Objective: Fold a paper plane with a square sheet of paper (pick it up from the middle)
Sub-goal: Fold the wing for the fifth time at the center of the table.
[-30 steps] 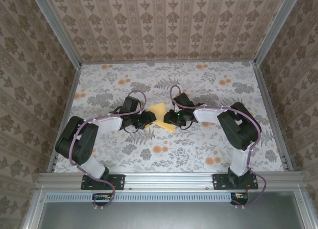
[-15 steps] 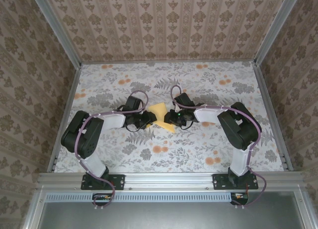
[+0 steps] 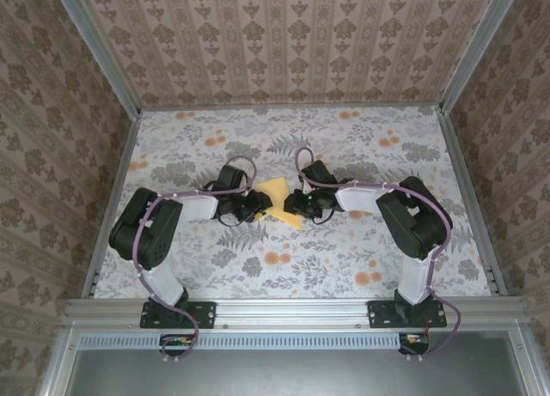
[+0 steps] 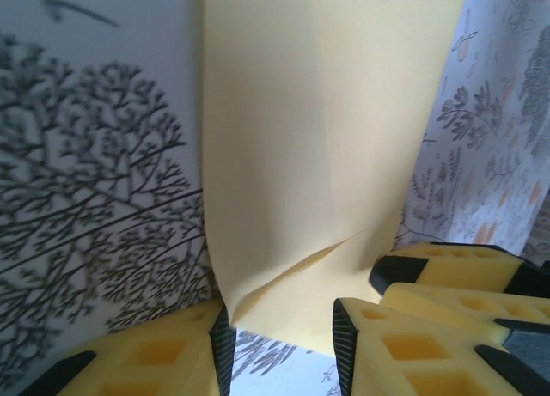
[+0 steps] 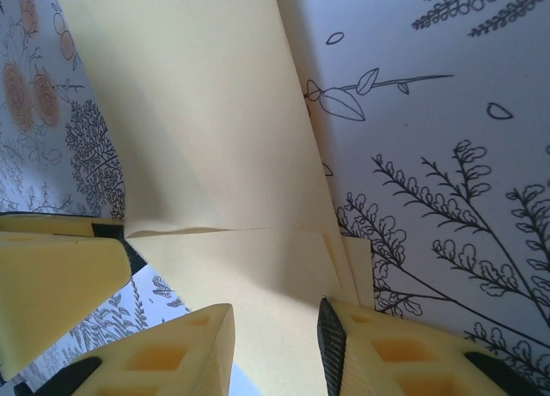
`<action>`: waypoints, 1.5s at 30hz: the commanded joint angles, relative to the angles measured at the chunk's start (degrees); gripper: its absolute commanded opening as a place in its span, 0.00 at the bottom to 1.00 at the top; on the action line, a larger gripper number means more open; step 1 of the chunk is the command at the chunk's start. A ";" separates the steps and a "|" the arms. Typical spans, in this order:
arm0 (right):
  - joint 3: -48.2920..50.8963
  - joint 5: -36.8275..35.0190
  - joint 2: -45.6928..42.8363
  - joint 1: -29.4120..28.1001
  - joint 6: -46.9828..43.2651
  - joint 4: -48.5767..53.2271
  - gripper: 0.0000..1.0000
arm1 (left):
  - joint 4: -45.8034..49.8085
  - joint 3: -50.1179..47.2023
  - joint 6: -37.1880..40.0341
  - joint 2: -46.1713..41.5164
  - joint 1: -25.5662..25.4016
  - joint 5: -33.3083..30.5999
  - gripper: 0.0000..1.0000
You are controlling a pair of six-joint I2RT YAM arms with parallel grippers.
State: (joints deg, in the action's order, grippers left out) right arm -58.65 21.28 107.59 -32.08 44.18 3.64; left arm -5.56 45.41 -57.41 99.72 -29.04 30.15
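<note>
Mid-fold, by my reckoning: my left hand and right hand, both part-open, straddle the creased paper on the desk; next calls for an even pinch.

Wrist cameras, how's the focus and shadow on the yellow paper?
Left wrist: the thin yellow paper sheet is evenly lit, slightly soft, no glare. Right wrist: its creases read sharply, and it casts a grey shadow on the floral-print tablecloth along its right edge. Top external: the sheet is small but clear.
</note>
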 commanded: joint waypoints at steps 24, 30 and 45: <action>2.41 0.62 -4.31 0.08 -8.83 -3.37 0.51 | -9.96 -1.56 -4.55 1.64 1.29 6.24 0.06; 5.90 -3.40 -11.31 -0.91 -21.63 -4.85 0.59 | -8.24 -0.87 -4.73 0.17 1.06 6.24 0.05; 11.34 -25.03 -11.13 -12.51 -46.97 -16.15 0.61 | -6.32 -0.14 -5.91 -0.92 0.47 5.97 0.05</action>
State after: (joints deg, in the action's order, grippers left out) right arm -45.30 2.50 93.60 -43.46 3.57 -9.43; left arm -13.02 44.40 -62.24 100.73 -28.10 35.42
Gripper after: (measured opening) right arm 0.607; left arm 0.053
